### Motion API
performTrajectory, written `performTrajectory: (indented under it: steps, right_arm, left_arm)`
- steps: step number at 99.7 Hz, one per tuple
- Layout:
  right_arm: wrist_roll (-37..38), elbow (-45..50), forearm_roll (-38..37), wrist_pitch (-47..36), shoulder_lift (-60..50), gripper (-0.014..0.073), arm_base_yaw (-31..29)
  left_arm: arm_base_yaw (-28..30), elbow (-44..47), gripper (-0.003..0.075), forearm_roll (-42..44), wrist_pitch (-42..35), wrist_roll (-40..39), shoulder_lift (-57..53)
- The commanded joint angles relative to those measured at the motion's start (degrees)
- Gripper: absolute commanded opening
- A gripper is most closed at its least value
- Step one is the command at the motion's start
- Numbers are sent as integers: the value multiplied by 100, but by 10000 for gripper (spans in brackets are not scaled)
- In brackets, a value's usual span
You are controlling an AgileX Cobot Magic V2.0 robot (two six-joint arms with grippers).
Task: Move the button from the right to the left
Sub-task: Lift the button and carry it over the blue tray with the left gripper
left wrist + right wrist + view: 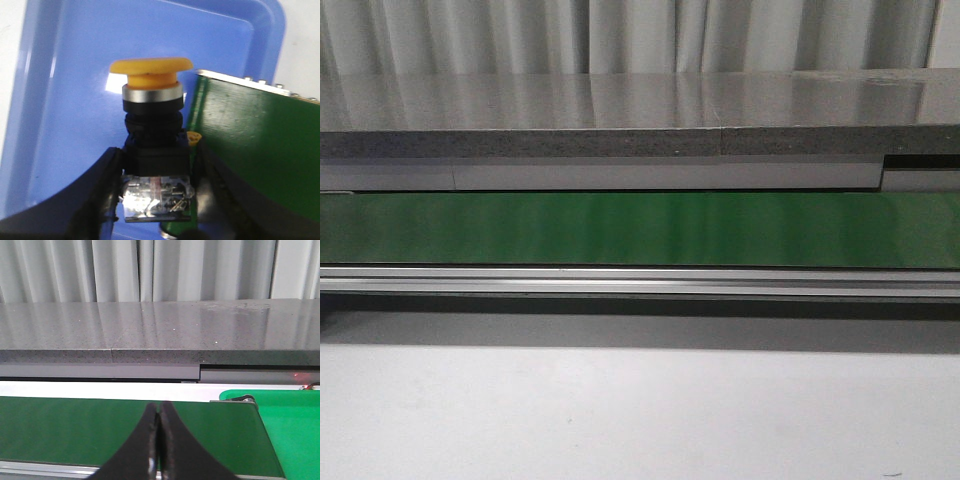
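While more than one button [151, 115] is showing, the left tool [156, 200] is pinching one by its black body over one blue tray [75, 100], beside the green belt [250, 145]. Right tool [158, 445] is hanging above that belt, fingers pressed together, gripping nothing.

Pale pleated curtains [620, 35] hang across the back of the room — grey-white, falling in soft vertical folds. Before them runs a long grey speckled slab [620, 110], its polished top mirroring the curtain folds. A seam splits its front edge. Nearest the camera lies the plain white desk [620, 410] — evenly lit, shadowed along its far side.
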Motion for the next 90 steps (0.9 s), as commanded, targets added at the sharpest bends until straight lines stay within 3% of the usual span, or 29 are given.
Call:
performTrajectory:
  steps: [1, 28, 68, 90]
  right_arm:
    - [-12, -140, 61, -458, 67, -66, 9]
    - [-12, -140, 61, -458, 67, -66, 9]
    - [-12, -140, 61, -458, 67, -66, 9]
    - [-12, -140, 61, -458, 67, -66, 9]
  left_arm:
    - [304, -103, 211, -295, 180, 336, -366]
    - [931, 362, 211, -444, -8, 756, -366]
    - [933, 1496, 211, -394, -1309, 1367, -300]
    - [878, 1537, 211, -459, -1307, 1497, 70]
